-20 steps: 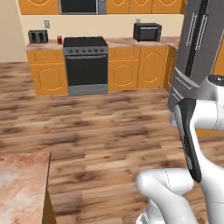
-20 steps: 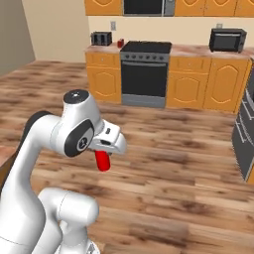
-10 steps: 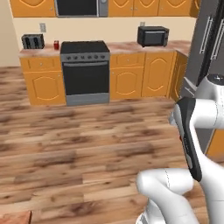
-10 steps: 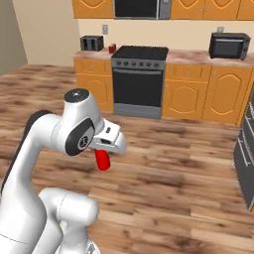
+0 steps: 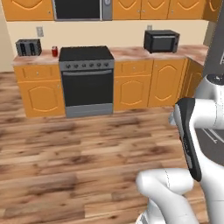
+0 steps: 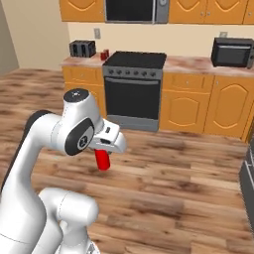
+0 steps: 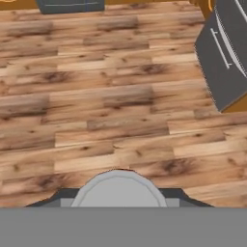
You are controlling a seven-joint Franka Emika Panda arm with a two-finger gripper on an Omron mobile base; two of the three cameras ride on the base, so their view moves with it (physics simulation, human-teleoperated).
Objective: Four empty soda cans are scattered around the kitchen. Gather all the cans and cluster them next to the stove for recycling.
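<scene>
1. Right base view: the wood floor [image 6: 198, 168] spreads wide under the gripper [image 6: 102, 159], bare between it and the cabinets.
2. Well ahead of the gripper stands the stove [image 6: 133, 89], its cooktop level with the surface [image 6: 191, 63] beside it.
3. A microwave [image 6: 232, 51] sits far ahead to the right; a toaster [image 6: 82, 48] far ahead to the left.
4. A red soda can on the surface [image 6: 105, 54] stands just left of the stove.
5. The gripper is clenched on a red soda can [image 6: 102, 159], held above the floor.
</scene>
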